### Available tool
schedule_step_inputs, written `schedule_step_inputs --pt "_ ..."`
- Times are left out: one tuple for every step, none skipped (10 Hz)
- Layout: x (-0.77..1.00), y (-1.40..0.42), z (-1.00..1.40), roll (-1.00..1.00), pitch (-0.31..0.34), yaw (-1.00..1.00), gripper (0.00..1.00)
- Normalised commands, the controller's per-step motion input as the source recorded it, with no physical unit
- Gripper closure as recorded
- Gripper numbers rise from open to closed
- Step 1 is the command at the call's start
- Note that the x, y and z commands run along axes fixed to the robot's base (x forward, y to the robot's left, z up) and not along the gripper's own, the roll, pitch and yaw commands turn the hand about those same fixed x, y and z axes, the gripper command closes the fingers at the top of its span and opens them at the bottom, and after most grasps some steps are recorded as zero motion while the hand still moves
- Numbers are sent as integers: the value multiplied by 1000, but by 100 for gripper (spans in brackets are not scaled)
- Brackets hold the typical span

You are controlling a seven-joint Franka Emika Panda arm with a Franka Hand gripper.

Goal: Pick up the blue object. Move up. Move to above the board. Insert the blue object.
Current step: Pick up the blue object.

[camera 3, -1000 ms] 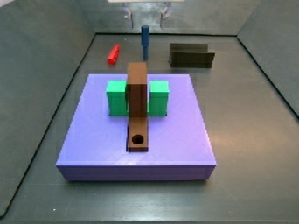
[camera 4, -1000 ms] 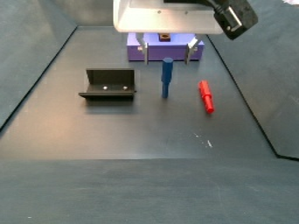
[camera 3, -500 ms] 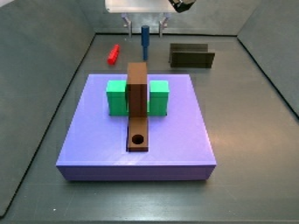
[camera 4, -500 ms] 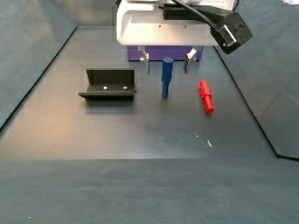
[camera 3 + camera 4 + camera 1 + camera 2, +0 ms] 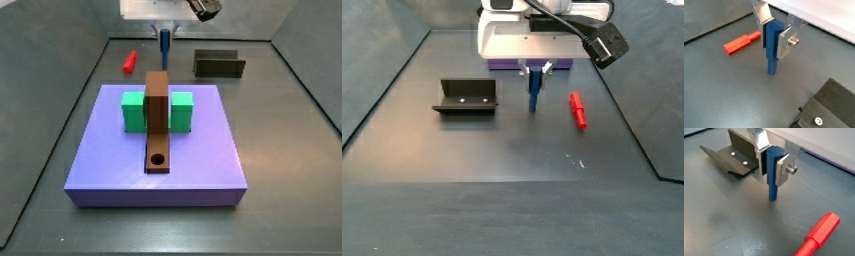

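Note:
The blue object (image 5: pixel 771 55) is a thin blue rod that stands upright on the grey floor; it also shows in the other wrist view (image 5: pixel 773 185) and in both side views (image 5: pixel 166 45) (image 5: pixel 533 92). My gripper (image 5: pixel 774 37) is down over its upper part, with both pads pressed against its sides, shut on it (image 5: pixel 773 164). The rod's foot still rests on the floor. The board (image 5: pixel 158 120) is a brown plank that lies along the purple slab (image 5: pixel 201 165), its round hole (image 5: pixel 159 159) at the near end, well away from my gripper (image 5: pixel 166 32).
A short red stick (image 5: pixel 577 108) lies on the floor beside the rod (image 5: pixel 817 234). The dark fixture (image 5: pixel 466 97) stands on the rod's other side (image 5: pixel 219 64). A green block (image 5: pixel 132 112) flanks the board on the slab. Grey walls ring the floor.
My gripper has come down over the standing blue rod, and its fingers now grip the rod's upper part. The rod, red stick and board have not moved.

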Motion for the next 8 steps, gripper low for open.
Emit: schedule_step_inputs --pt "0 0 0 0 0 0 100" --pt "0 0 0 0 0 0 100" --pt "0 0 0 0 0 0 100" --pt "0 0 0 0 0 0 100" --pt "0 0 0 0 0 0 100" --pt "0 0 0 0 0 0 100" --pt "0 0 0 0 0 0 100" --pt "0 0 0 0 0 0 100"
